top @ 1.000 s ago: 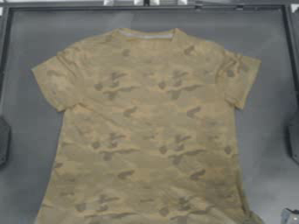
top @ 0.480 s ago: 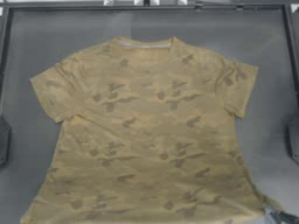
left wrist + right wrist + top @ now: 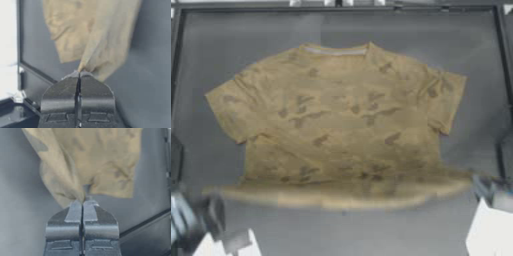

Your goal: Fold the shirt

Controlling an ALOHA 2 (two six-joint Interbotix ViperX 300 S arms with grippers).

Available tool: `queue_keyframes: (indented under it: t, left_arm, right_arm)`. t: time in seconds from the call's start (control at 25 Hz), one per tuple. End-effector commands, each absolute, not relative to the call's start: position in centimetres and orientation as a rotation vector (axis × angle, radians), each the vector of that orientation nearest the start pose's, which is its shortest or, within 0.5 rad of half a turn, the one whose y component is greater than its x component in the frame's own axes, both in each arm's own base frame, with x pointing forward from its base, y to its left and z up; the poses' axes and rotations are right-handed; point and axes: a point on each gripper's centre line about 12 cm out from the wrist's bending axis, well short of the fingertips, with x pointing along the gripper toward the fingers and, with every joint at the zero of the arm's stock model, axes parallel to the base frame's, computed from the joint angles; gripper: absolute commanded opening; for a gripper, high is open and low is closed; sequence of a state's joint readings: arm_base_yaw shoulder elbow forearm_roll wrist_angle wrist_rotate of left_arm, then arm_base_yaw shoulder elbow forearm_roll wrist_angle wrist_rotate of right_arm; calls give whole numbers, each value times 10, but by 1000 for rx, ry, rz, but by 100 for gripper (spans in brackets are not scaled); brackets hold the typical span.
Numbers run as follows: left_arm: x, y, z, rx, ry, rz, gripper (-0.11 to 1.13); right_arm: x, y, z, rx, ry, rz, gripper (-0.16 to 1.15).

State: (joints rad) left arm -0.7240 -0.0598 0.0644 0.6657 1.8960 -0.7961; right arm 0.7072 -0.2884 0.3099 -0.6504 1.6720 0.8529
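Observation:
The tan shirt point(image 3: 338, 115) with darker blotches lies flat on the dark table point(image 3: 338, 27), pale collar band at the far side. Its bottom hem is raised in a blurred band across the near part. My left gripper point(image 3: 212, 196) holds the hem's left corner, and my right gripper point(image 3: 475, 184) holds the right corner. In the left wrist view the left gripper point(image 3: 79, 73) is shut on a pinched corner of the shirt point(image 3: 97, 32). The right wrist view shows the right gripper point(image 3: 82, 201) likewise shut on the shirt point(image 3: 97, 158), which hangs away from it.
A dark raised frame point(image 3: 505, 75) borders the table. White arm parts point(image 3: 490, 232) stand at the near right corner, with more white parts point(image 3: 228, 244) at the near left. The frame rail point(image 3: 36, 72) runs close beside the left gripper.
The hem, which ran off the near edge of the view, is now lifted and carried toward the collar. Both grippers have come into view at its corners.

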Motion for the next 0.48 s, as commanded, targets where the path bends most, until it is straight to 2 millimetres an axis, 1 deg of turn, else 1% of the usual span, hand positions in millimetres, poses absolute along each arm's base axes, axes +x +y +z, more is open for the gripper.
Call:
queue_keyframes:
  t: [0.04, 0.28, 0.48]
  left_arm:
    - [261, -114, 352, 330, 1221, 653, 3]
    - [241, -69, 348, 254, 1182, 666, 3]
    - [229, -32, 342, 197, 1115, 680, 3]
  right_arm:
    - [237, 88, 337, -230, 1111, -532, 8]
    - [228, 52, 334, -189, 1074, -548, 8]
    - [230, 31, 326, -184, 1057, -576, 8]
